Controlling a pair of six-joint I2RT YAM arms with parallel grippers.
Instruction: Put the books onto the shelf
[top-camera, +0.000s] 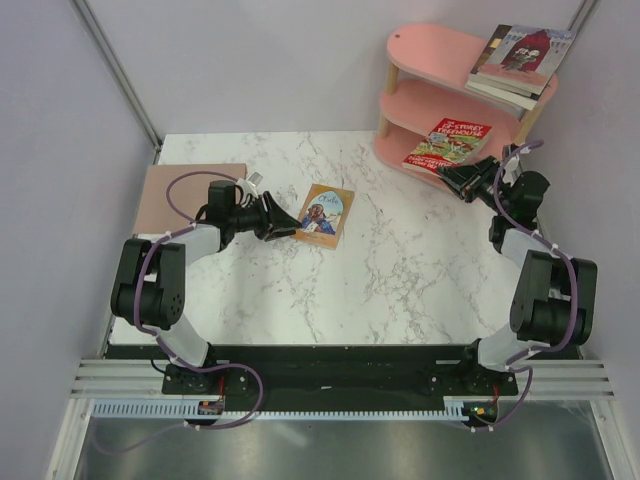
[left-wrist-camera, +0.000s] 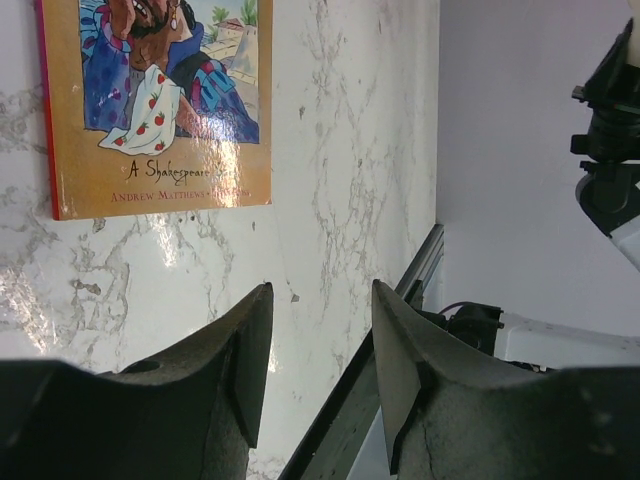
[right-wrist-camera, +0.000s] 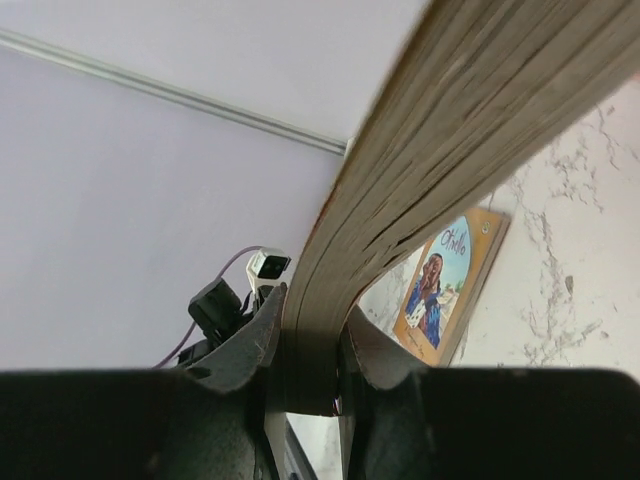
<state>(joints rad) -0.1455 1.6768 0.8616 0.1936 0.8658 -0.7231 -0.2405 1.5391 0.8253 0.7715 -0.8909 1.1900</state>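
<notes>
The pink shelf (top-camera: 440, 50) stands at the back right, with a stack of books (top-camera: 522, 55) on its top board. A red book (top-camera: 447, 143) lies tilted at a lower board. My right gripper (top-camera: 458, 180) is shut on its near edge, and in the right wrist view the gripper (right-wrist-camera: 315, 305) pinches the page edge (right-wrist-camera: 420, 180). A tan book with a blue figure (top-camera: 326, 213) (left-wrist-camera: 160, 100) (right-wrist-camera: 445, 285) lies flat on the table. My left gripper (top-camera: 290, 228) (left-wrist-camera: 320, 290) sits open just left of it, with nothing between its fingers.
A plain brown mat (top-camera: 190, 195) lies flat at the table's left edge, under the left arm. Grey walls close in both sides. The marble table (top-camera: 400, 270) ends at a black rail along the near edge.
</notes>
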